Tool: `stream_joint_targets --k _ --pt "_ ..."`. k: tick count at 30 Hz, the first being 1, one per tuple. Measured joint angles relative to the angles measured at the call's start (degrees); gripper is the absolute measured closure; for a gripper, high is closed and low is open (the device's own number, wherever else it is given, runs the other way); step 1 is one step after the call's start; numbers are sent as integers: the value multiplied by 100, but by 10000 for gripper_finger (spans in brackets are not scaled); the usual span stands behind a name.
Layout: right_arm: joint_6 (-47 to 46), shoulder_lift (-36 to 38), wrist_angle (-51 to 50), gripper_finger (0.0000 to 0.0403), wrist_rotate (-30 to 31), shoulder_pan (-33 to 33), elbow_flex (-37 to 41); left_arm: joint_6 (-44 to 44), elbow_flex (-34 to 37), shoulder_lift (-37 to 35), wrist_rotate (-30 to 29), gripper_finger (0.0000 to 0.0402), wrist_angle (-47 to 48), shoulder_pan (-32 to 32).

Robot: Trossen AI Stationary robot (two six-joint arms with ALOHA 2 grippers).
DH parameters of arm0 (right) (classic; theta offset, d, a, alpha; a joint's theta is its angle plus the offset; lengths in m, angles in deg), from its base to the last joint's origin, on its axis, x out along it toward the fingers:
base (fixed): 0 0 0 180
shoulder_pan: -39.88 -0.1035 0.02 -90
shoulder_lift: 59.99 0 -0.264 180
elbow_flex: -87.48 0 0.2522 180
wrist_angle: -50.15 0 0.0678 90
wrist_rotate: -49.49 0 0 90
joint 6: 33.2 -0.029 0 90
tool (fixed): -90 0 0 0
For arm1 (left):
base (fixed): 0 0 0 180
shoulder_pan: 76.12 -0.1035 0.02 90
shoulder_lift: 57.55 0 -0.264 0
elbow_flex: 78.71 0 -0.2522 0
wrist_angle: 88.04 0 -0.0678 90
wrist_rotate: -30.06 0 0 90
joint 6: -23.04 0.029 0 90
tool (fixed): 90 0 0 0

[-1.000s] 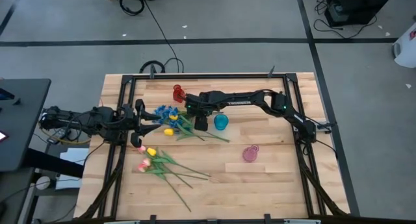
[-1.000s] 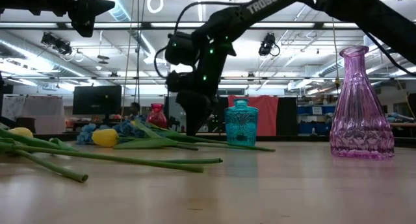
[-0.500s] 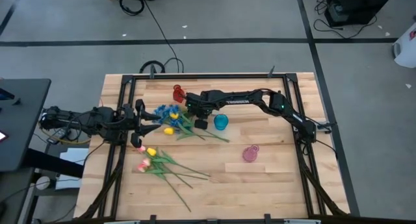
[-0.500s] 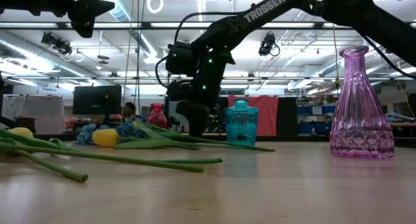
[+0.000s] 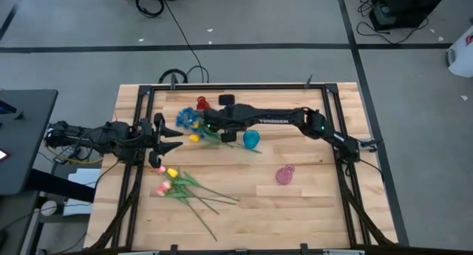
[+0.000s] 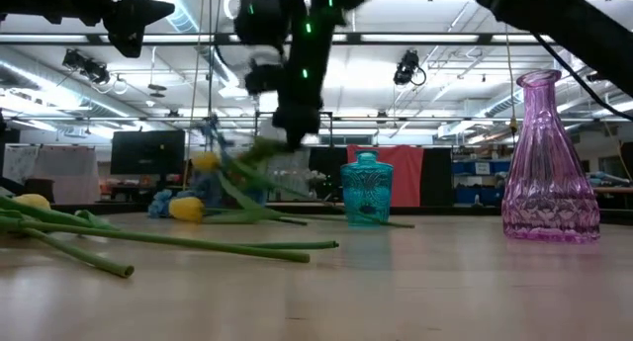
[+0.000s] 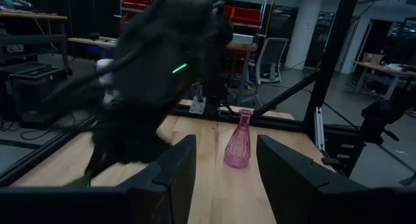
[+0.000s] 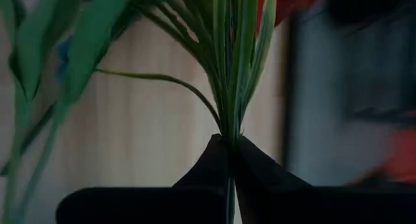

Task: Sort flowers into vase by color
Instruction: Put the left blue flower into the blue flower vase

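Note:
My right gripper (image 5: pixel 213 126) is shut on a bunch of green flower stems (image 8: pixel 227 87) with blue blossoms (image 5: pixel 188 117) at its left end. It hangs above the table between the red vase (image 5: pixel 201 103) and the turquoise vase (image 5: pixel 251 139). A yellow tulip (image 5: pixel 194 137) hangs in the same bunch. Pink and yellow tulips (image 5: pixel 176 184) lie flat near the left front. The pink vase (image 5: pixel 284 175) stands to the right of the middle. My left gripper (image 5: pixel 174 137) waits open at the left, touching nothing. My right gripper pinches several thin green stems and leaves (image 8: pixel 229 141) between its two fingers, partway along the bunch. The fingers come from above, pointing down. The blossom end (image 6: pixel 205 148) is raised and tilted, while the stem ends (image 6: pixel 391 223) trail on the table by the turquoise vase.
The three vases stand upright on the wooden table (image 5: pixel 310 203). A black frame (image 5: pixel 236 86) borders the table. The loose tulip stems (image 6: pixel 148 240) lie across the near left part.
My right gripper has shut on the stems, then risen. The blue blossoms and the yellow tulip have come up off the table; the stem ends have stayed down near the turquoise vase.

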State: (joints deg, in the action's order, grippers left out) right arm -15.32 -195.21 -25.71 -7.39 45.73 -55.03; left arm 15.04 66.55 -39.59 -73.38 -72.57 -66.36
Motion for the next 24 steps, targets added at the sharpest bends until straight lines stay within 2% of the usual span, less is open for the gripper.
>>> stream_joint_targets --k 4,8,12,16,21,24 --pt "901 0 -25 372 1162 -423 -433 -1 -1 0 1 234 0 0" --pt "1324 92 66 366 1907 -727 -596 -16 1 0 1 234 0 0" --pt "1370 256 -118 368 2272 -871 -617 -21 1 0 10 234 -2 0" --pt "1278 500 -256 368 2339 -876 -626 -43 1 0 24 234 -29 0" --pt "1541 858 -438 368 3153 -821 -626 -150 1 0 131 234 -55 0" --pt "1953 1131 -309 368 3382 -807 -633 -150 0 0 158 234 -55 0"
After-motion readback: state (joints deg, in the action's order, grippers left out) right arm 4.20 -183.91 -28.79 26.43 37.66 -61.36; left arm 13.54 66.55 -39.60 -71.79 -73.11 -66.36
